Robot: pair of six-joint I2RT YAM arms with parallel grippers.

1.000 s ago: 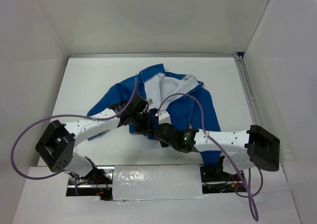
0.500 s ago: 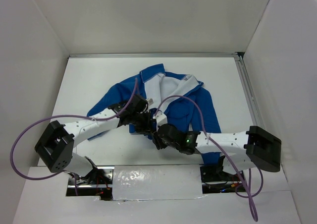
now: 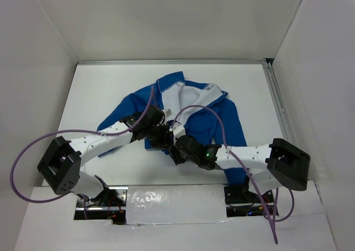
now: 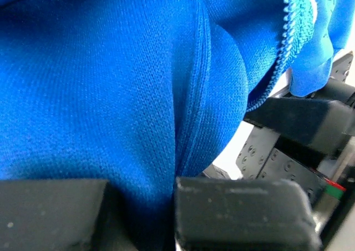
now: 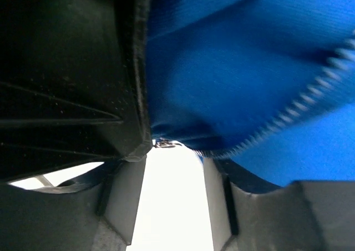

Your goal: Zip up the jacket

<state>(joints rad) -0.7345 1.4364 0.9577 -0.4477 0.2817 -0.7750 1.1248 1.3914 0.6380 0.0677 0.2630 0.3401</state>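
Observation:
The blue jacket point(image 3: 213, 126) lies open on the white table, its white lining point(image 3: 186, 98) showing at the chest. My left gripper point(image 3: 160, 135) sits at the jacket's lower front edge. In the left wrist view it point(image 4: 141, 212) is shut on a fold of blue fabric point(image 4: 111, 95), with zipper teeth point(image 4: 288, 18) at the upper right. My right gripper point(image 3: 173, 145) is just beside it. In the right wrist view its jaws point(image 5: 175, 170) stand open over bare table, just below the hem, the zipper teeth point(image 5: 288, 118) and a small metal piece point(image 5: 163, 144).
White walls enclose the table point(image 3: 100, 84) on three sides, and a metal rail point(image 3: 275, 95) runs along its right edge. Purple cables point(image 3: 199, 109) arc over both arms and the jacket. The two wrists are almost touching at the jacket's hem.
My right gripper has opened and shifted slightly left toward the left gripper. The left gripper has kept its hold on the fabric in the same place.

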